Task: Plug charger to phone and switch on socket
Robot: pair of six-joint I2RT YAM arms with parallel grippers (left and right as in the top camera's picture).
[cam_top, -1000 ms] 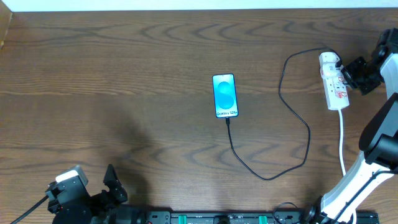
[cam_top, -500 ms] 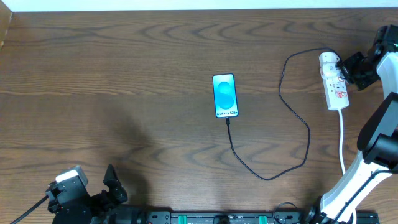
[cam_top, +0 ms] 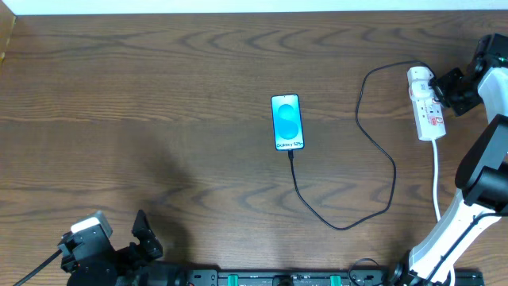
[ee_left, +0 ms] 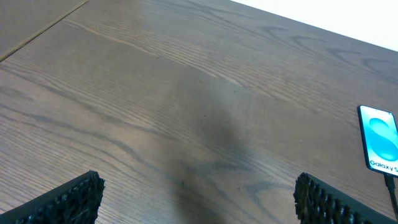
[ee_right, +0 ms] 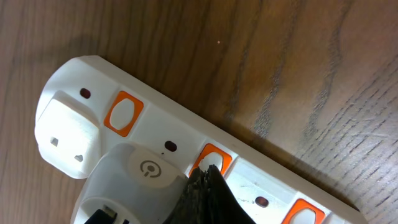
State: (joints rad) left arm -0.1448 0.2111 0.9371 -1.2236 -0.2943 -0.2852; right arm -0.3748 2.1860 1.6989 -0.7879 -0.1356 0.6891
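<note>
The phone (cam_top: 287, 121) lies mid-table, screen cyan-blue, and also shows in the left wrist view (ee_left: 379, 137). The black charger cable (cam_top: 373, 151) runs from the phone's bottom edge in a loop to a white adapter (ee_right: 134, 183) plugged into the socket (cam_top: 426, 107), a white power strip with orange switches (ee_right: 124, 113). My right gripper (ee_right: 208, 177) is shut, its tip touching an orange switch (ee_right: 214, 160) beside the adapter; overhead it sits at the strip's upper right (cam_top: 454, 86). My left gripper (ee_left: 199, 199) is open and empty, low at the front left (cam_top: 119, 250).
The strip's white cord (cam_top: 436, 179) runs toward the front edge on the right. A pale wall edge (cam_top: 254, 6) borders the far side of the wooden table (cam_top: 159, 119).
The right gripper has shifted slightly up and left along the strip's upper end. The phone, cable and left arm have not moved.
</note>
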